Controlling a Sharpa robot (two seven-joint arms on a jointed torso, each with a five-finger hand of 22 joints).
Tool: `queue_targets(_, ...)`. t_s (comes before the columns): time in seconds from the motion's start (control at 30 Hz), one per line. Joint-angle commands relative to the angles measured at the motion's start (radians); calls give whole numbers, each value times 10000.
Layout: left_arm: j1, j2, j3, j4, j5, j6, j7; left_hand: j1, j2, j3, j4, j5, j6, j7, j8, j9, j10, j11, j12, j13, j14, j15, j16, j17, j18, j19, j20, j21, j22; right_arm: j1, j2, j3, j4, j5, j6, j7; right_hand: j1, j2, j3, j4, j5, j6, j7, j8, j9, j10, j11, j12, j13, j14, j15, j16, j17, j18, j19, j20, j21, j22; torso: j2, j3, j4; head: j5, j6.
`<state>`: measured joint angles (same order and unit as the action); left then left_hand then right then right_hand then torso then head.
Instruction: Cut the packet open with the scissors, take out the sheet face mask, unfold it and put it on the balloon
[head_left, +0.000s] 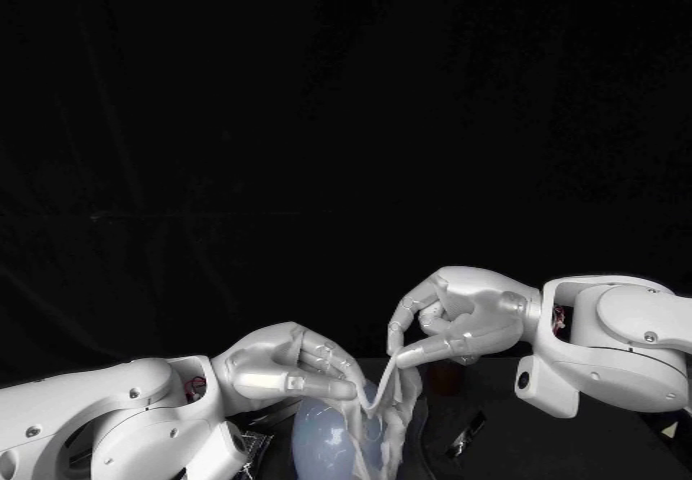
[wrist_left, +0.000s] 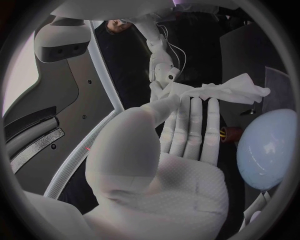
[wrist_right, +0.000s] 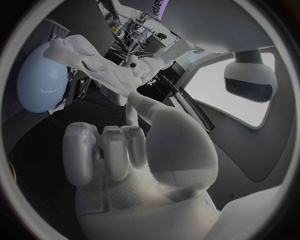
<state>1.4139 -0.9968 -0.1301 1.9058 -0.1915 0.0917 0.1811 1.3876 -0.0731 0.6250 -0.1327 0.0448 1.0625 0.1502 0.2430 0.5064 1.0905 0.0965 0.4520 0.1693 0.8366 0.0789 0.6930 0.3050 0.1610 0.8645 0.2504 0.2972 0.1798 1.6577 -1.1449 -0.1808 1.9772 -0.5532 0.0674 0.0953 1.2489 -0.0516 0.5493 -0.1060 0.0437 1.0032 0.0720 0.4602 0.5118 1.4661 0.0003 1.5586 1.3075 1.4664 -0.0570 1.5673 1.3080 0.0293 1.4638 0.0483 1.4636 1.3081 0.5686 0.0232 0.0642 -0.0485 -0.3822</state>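
Two hands share the work at this moment. The left hand (head_left: 296, 372) and the right hand (head_left: 459, 322) both hold the sheet face mask (head_left: 387, 400) above the black table (head_left: 498, 395).

**Hands.** The left wrist view shows the left hand's fingers lying straight and pressed side by side, with one end of the mask at their tips. The head view shows its thumb closing on that end. The right hand pinches the other end between thumb and one finger, with its other fingers curled in toward the palm.

**Task's thing.** The mask hangs between the two hands as a bunched, creased white strip. Its lower folds hang clear of the pale blue balloon (head_left: 329, 440), which sits just below and between the hands.

**Progress, as judged.**
- Cutting the packet and taking out the mask appear complete, since the mask is free of any wrapper.
- Unfolding is the step in hand and is only partly done, as the sheet is not yet spread flat.
- Laying the mask over the balloon is left to do.

**Surface.** A dark item with a small glint (head_left: 469, 435) lies on the table just beside the balloon, under the right hand. I cannot tell what it is.

**Room.** A black backdrop (head_left: 346, 150) rises behind the table.
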Motion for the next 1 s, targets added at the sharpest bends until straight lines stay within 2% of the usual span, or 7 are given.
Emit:
queue_targets(0.03,-12,-29,-5,68,-192,1548,-315,-31,33,-40,-20,35,44,7,41,290,31,-1,-40,5,48,9,-68,-12,116,-20,-14,30,14,-11,-40,-45,57,440,888,-225,66,8,47,9,52,53,-7,45,13,989,-30,29,2559,1044,-55,35,2628,-44,590,-32,-41,2291,13,-4,23,24,-144)
queue_targets(0.1,-15,-35,-88,61,-235,1746,-455,-32,38,-43,-19,35,44,6,37,289,29,-1,-43,4,47,9,-70,-14,116,-19,-14,36,18,-72,-28,-145,59,474,921,-315,66,8,47,9,52,53,-7,45,13,989,-30,29,2559,1044,-55,35,2628,-44,590,-32,-41,2291,34,-1,33,11,-283)
queue_targets(0.27,-105,-55,-676,-100,-421,1454,-646,-39,48,-58,-10,36,47,3,28,288,31,-3,-49,2,52,11,-75,-20,117,-17,-15,57,32,-821,116,-323,2,20,171,-548,66,11,51,14,52,48,-5,46,13,986,-29,24,2554,1044,-54,35,2628,-22,548,-32,-138,2261,57,-4,27,53,-1161)
queue_targets(0.3,-168,-81,-726,-124,-459,1298,-643,-42,49,-62,-9,35,48,4,27,288,32,-3,-50,1,54,11,-76,-21,116,-18,-15,60,34,-991,154,-340,-23,-195,-119,-585,67,12,53,15,52,47,-5,47,13,984,-28,20,2552,1044,-54,35,2628,-22,548,-31,-139,2261,63,-2,30,47,-1395)
queue_targets(0.53,-614,-210,-903,-480,-638,-429,-325,-42,58,-70,-4,36,50,5,19,287,36,-5,-53,1,58,9,-78,-25,117,-22,-16,74,43,-1685,597,-386,-643,-1382,-1889,-795,70,15,60,17,52,46,-5,49,13,990,-28,31,2560,1044,-54,35,2628,-24,550,-31,-133,2263,71,22,43,44,-2208)
queue_targets(0.77,-960,-101,-958,-1120,-694,-1833,-51,-37,71,-72,-2,36,54,4,15,286,42,-6,-53,1,62,7,-79,-28,117,-25,-18,85,51,-1961,1079,-396,-1430,-2290,-2851,-934,76,18,68,18,52,48,-5,54,14,1005,-29,55,2580,1044,-53,35,2628,-27,557,-31,-117,2268,155,0,40,32,-2632)
queue_targets(1.0,-1065,-21,-970,-1469,-680,-2359,64,-33,79,-75,-1,36,59,4,10,285,47,-6,-54,1,65,6,-81,-31,117,-31,-20,96,59,-2094,1544,-396,-1916,-2779,-3397,-1077,82,18,75,18,52,50,-5,58,15,1002,-29,50,2575,1044,-53,35,2628,-28,558,-30,-115,2268,199,-3,54,206,-3060)
